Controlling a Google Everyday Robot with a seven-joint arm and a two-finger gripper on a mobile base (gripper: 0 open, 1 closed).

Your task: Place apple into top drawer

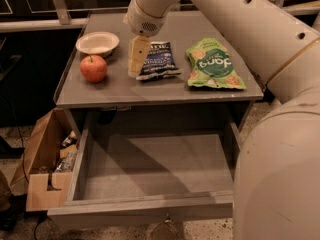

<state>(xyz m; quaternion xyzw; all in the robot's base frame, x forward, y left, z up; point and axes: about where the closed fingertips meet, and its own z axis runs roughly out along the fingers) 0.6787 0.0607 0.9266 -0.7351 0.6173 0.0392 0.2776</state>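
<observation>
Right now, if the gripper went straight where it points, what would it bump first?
Probably the cabinet top between the apple and the dark snack bag; the gripper points down there, depth unsure.

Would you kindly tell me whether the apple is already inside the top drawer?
No, the apple sits on the cabinet top beside the white bowl, with the gripper just to its right.
</observation>
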